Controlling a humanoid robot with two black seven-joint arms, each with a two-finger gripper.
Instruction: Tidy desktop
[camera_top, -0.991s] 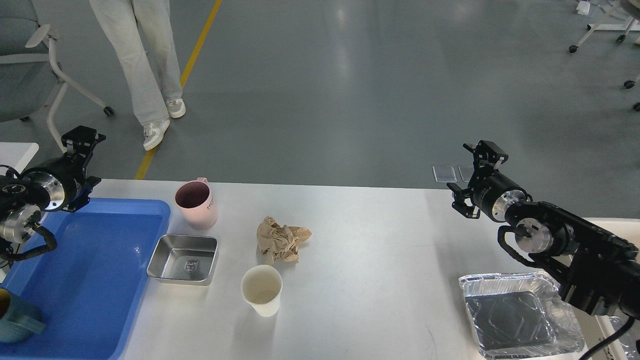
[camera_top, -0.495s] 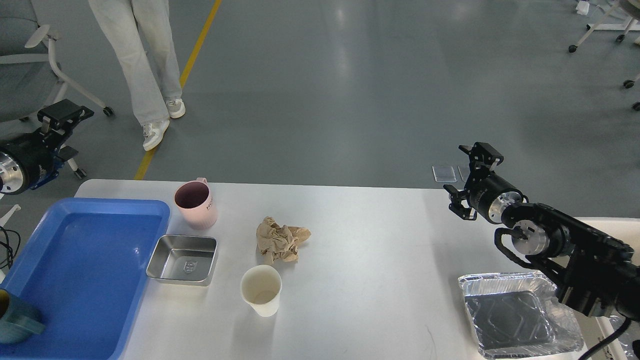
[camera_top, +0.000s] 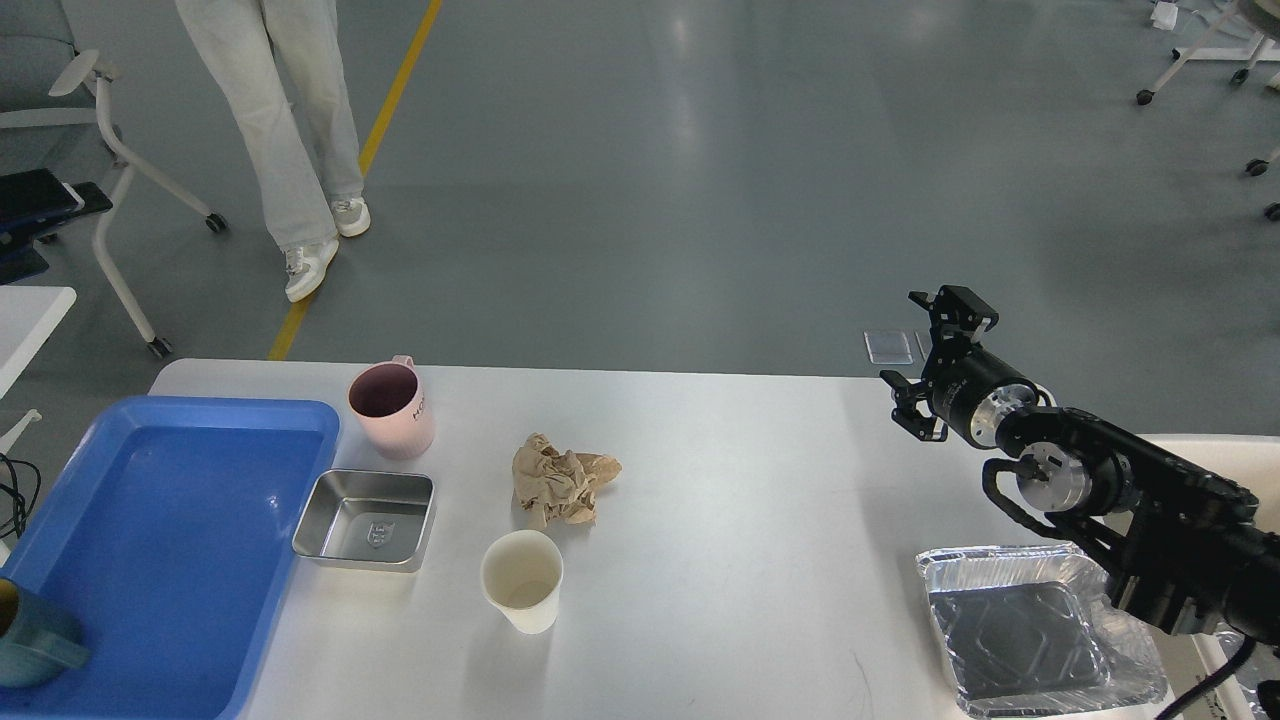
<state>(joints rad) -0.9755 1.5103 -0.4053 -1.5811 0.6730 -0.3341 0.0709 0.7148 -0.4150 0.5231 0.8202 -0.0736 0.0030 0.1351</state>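
The white desktop (camera_top: 760, 500) carries a pink mug (camera_top: 392, 408), a shallow steel tray (camera_top: 367, 517), a crumpled brown paper (camera_top: 560, 482) and a white paper cup (camera_top: 522, 580). My right gripper (camera_top: 918, 342) hangs open and empty above the desktop's far right edge, well to the right of the paper. My left gripper (camera_top: 45, 195) is a dark shape at the left edge, off the table and above the floor; its fingers cannot be told apart.
A blue plastic tray (camera_top: 170, 540) lies at the left with a teal mug (camera_top: 30, 640) in its near corner. A foil tray (camera_top: 1030, 630) sits at the near right under my right arm. A person's legs (camera_top: 290, 130) and a wheeled chair (camera_top: 110, 150) stand beyond the table.
My left arm has swung up and out to the left, away from the blue tray, almost out of view. My right gripper has drifted slightly left.
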